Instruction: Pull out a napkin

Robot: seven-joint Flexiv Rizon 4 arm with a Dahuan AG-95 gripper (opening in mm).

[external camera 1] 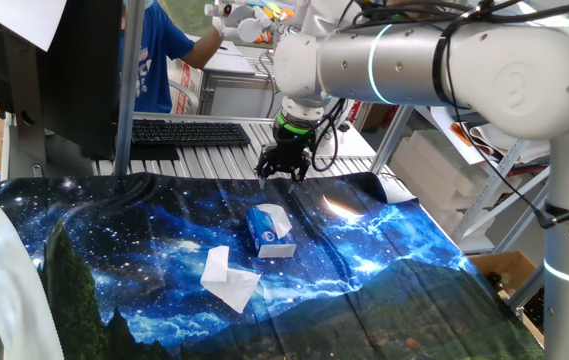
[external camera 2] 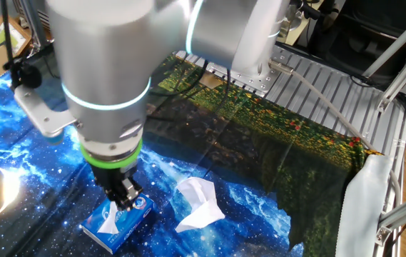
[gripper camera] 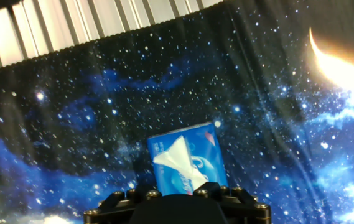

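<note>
The napkin (external camera 1: 230, 277), white and finely creased, lies loose on the starry cloth in front of the small blue-and-white tissue box (external camera 1: 267, 232). It also shows in the other fixed view (external camera 2: 198, 204), right of the box (external camera 2: 120, 223). A smoother white tissue with a pointed corner (gripper camera: 180, 159) sticks up from the slot of the box (gripper camera: 206, 148). My gripper (external camera 1: 283, 172) hangs above and behind the box, apart from it, empty, its jaws standing apart. In the hand view only its dark body (gripper camera: 177, 208) shows at the bottom edge.
The starry blue cloth (external camera 1: 384, 250) covers the table. A keyboard (external camera 1: 189, 132) and a monitor stand behind the cloth on the slatted metal top. A person in blue stands at the back. A cardboard box (external camera 1: 509, 272) sits low at the right.
</note>
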